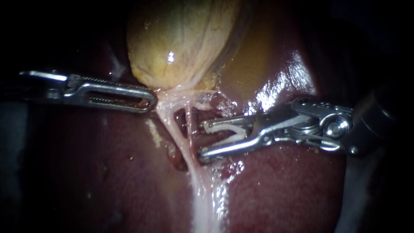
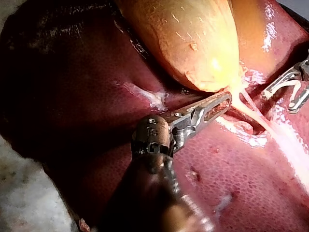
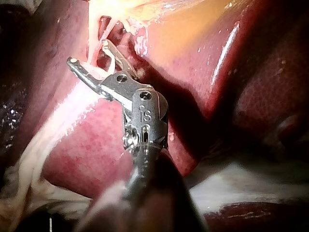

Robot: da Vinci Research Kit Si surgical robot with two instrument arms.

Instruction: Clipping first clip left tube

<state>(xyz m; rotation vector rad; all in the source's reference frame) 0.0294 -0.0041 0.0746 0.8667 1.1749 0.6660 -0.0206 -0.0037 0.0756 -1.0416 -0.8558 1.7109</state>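
Backdrop: glistening dark-red liver (image 1: 280, 190), yellow gallbladder (image 1: 181, 43) upper centre.
Left instrument (image 1: 148, 100): my jaws closed on the gallbladder's neck, left of centre.
Right instrument (image 1: 202, 140): jaws wide apart, white clip (image 1: 226, 129) loaded.
Left tube (image 1: 171, 127): centre frame, just left of the clip.

Blackness fills the edges of the endoscope view, well away from the jaws. A strong light leaves white glare (image 1: 276, 86) on the wet liver (image 1: 302, 181) just beyond the right instrument (image 1: 202, 141). In the wrist views, pale sheeting (image 3: 251, 186) lies under the liver's edge, well behind the jaws.
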